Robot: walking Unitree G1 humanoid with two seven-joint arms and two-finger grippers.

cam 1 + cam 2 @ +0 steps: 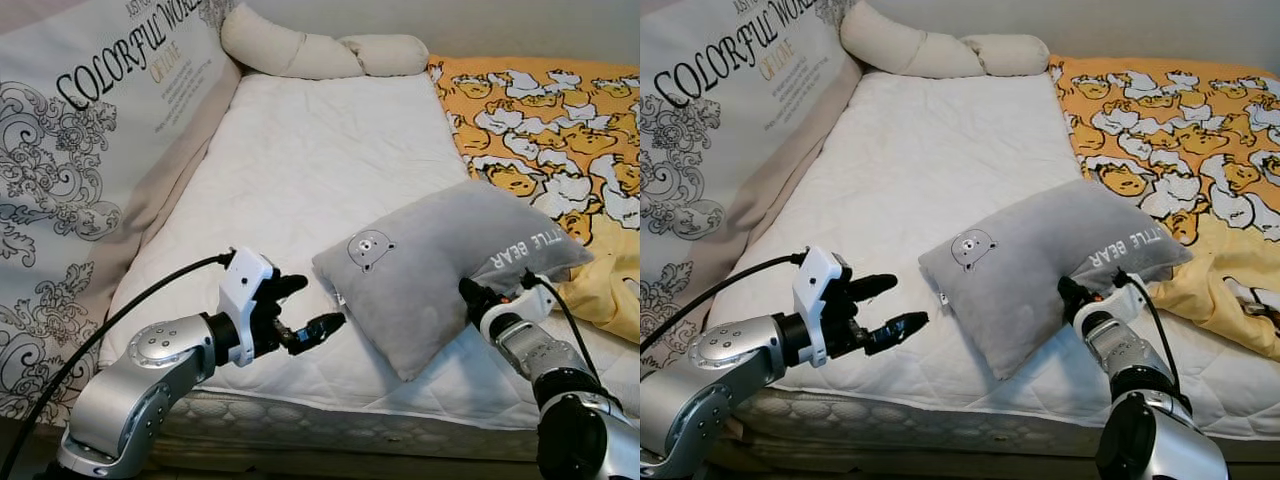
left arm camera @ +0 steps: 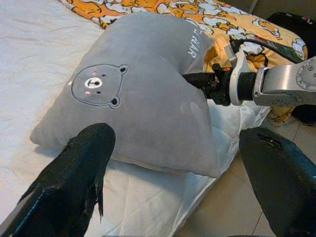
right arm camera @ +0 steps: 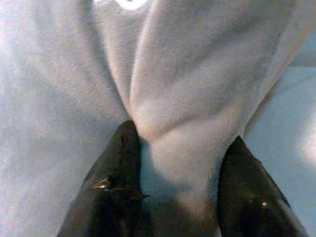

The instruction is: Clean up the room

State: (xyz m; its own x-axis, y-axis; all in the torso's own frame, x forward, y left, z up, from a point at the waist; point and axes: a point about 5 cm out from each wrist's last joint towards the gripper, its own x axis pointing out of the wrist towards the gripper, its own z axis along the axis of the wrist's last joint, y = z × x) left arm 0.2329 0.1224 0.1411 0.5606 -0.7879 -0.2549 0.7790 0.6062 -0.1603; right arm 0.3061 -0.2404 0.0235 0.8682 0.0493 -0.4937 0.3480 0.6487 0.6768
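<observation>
The right gripper [image 3: 180, 185] clamps a fold of the grey pillow [image 1: 430, 270], fingers pressed into the plush on either side. The left gripper [image 1: 305, 308] hangs spread wide and empty just beside the pillow's near corner. The pillow, stitched with a small bear face and white lettering, lies on the white bed [image 1: 300, 170] near its front edge, beside a duck-print blanket [image 1: 545, 130]

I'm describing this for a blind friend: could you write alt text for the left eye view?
The robot's right gripper pinches the edge of a grey bear pillow, which lies on a white mattress. Its left gripper hovers open beside the pillow's corner, with a yellow duck-print blanket behind.
</observation>
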